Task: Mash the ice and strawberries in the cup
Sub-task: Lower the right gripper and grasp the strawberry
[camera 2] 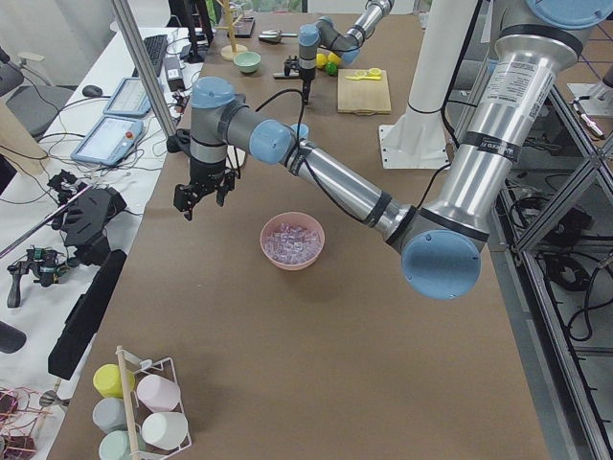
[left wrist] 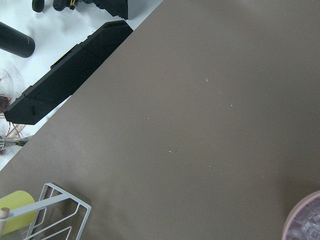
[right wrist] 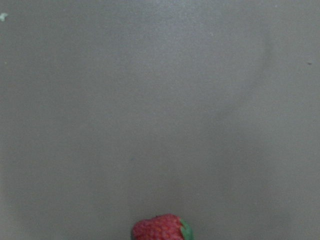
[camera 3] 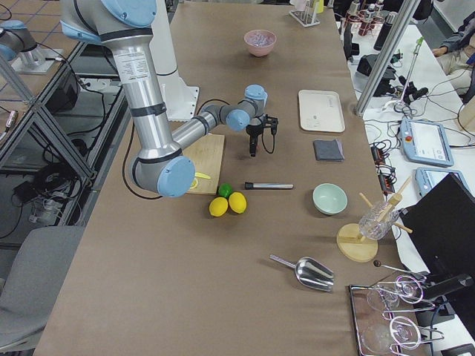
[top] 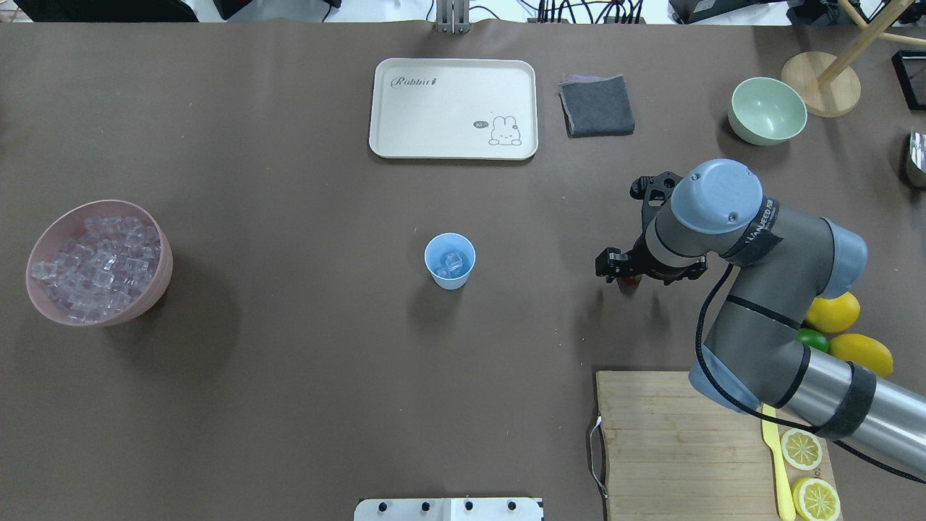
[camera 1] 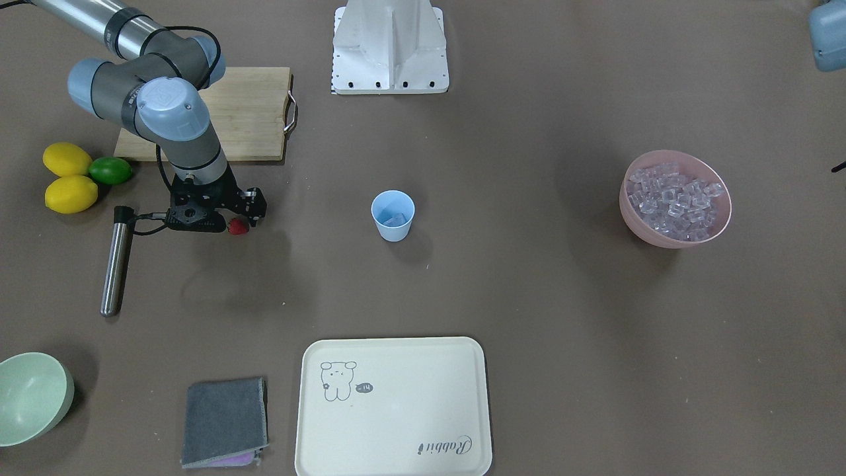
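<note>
The right gripper (camera 1: 239, 221) hangs above the brown table (camera 1: 529, 297), fingers open over the strawberry (camera 1: 237, 226); the light-blue cup (camera 1: 392, 215), ice (top: 452, 263) inside, stands mid-table, well apart; more cubes fill the pink bowl (camera 1: 674, 198); the left gripper (camera 2: 201, 196) hovers near that bowl, wide open.

A wide stretch of bare brown table (top: 289, 376) was seen between the right gripper (top: 628, 278), which was open over the strawberry (camera 1: 238, 226), and the cup (top: 449, 260); nothing stood along that line. The gripper's outer side was crowded by a steel cylinder (camera 1: 115, 260), the lemons (camera 1: 68, 177) and a cutting board (camera 1: 225, 122). The pink bowl (top: 43, 239) was set well apart.
</note>
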`<state>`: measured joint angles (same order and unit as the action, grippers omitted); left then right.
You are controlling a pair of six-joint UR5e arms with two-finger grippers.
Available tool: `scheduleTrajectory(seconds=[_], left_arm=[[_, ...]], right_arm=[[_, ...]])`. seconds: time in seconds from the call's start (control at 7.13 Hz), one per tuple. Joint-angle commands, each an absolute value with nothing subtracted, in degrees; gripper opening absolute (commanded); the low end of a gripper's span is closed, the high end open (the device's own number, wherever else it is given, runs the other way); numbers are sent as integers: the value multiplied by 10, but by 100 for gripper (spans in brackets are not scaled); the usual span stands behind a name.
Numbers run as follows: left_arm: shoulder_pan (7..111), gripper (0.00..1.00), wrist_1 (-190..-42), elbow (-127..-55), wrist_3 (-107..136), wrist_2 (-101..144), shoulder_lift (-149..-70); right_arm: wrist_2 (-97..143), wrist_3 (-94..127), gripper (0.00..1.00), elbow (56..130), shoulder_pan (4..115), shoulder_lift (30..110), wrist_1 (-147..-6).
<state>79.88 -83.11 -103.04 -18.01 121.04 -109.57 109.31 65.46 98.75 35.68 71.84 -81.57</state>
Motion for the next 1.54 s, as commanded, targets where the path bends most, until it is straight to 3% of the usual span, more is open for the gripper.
scheduleTrajectory(seconds=[0.0, 0.28, 0.7, 0.98, 1.12, 1.4], left_arm=[[799, 97, -831, -1034, -181, 1213, -1092], [798, 97, -839, -1034, -181, 1214, -1080], [798, 97, -839, -1032, -181, 1213, -1080], [799, 97, -839, -1034, -181, 1213, -1079], [799, 97, -839, -1034, -181, 1213, -1078], [799, 97, -847, -1036, -181, 1213, -1068]], right_arm=[[1091, 651, 86, 985, 356, 709, -816], [1089, 648, 86, 984, 356, 708, -817], [1081, 648, 68, 980, 352, 705, -817], [1080, 649, 10, 980, 350, 705, -817], [1080, 649, 0, 983, 350, 704, -816], [1081, 649, 0, 990, 366, 700, -816]])
